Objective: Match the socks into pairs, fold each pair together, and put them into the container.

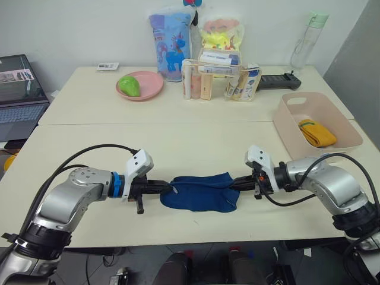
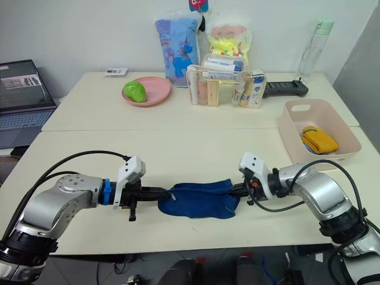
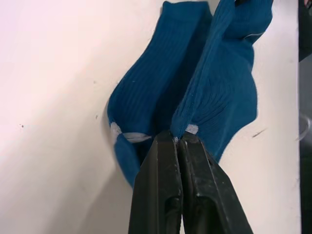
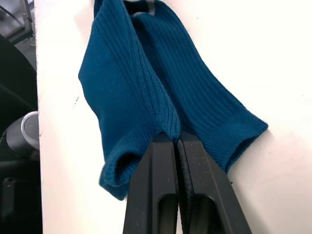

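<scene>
Pale desk (image 1: pixel 178 139) stands before a white wall and carries all the things. Near its front edge, the left hand (image 1: pixel 172 189) has its fingers (image 3: pixel 161 195) pressed together on one end of the navy socks (image 1: pixel 202 193). The right hand (image 1: pixel 233 185) is clamped the same way on the other end, so the pair lies stretched between the two hands. One sock lies flat on the desk, and the other lies over it and is pulled up into a ridge between the hands. Further to the right, near the desk edge, stands the tub (image 1: pixel 288 122) with a folded yellow pair (image 1: pixel 316 133) inside. At the back are a pink plate (image 1: pixel 151 89) with a green fruit (image 1: pixel 129 85), a clear box (image 1: pixel 217 80) of tubes, a blue bag (image 1: pixel 171 44) and a bottle (image 1: pixel 309 38). A laptop (image 1: pixel 18 98) is at the far left.
</scene>
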